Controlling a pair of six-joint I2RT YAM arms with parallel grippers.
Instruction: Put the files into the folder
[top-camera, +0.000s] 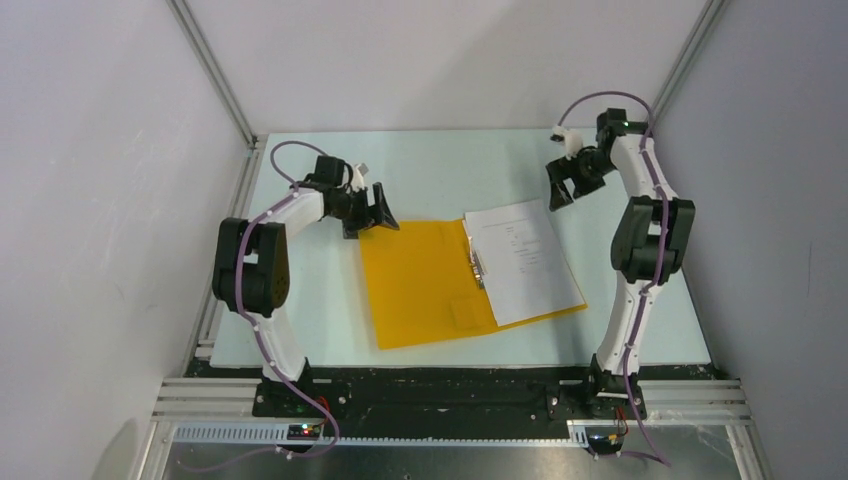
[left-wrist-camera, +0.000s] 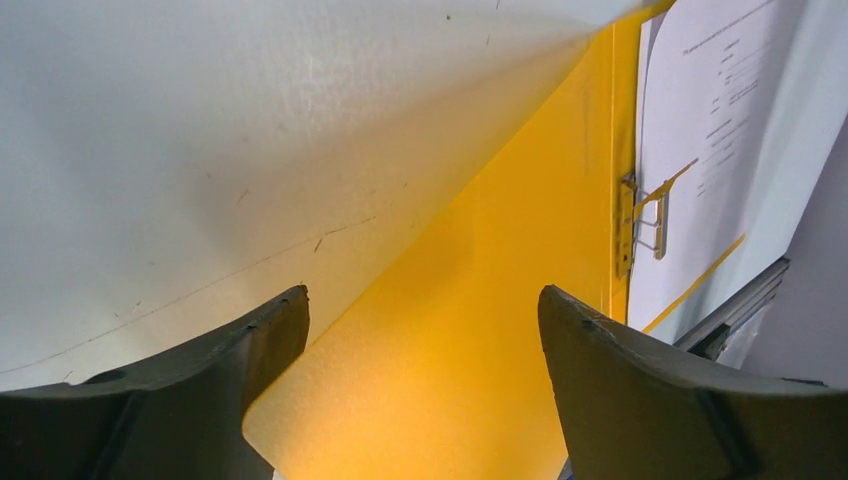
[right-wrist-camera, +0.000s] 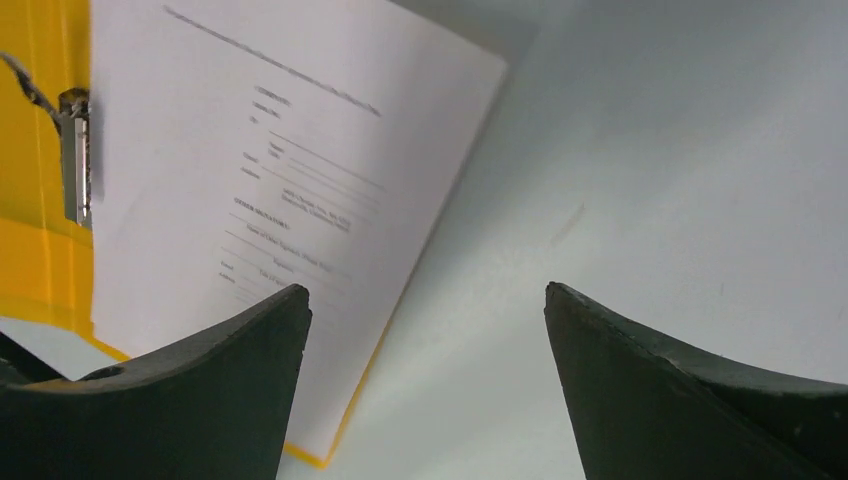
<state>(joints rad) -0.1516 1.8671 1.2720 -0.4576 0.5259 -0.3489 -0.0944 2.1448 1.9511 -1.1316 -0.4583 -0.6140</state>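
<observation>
- Spreading pale beneath everything, the table carries the folder near its middle.
- The folder lies opened flat, orange-yellow, with its left flap bare.
- The files, white printed sheets, rest on the folder's right half, against the spine and slightly askew.
- The left gripper hovers over the folder's far left corner, jaws wide apart, nothing between them.
- The right gripper hangs near the files' far right corner, jaws spread and empty.
- The metal clip sits along the spine at the sheets' left edge.
</observation>
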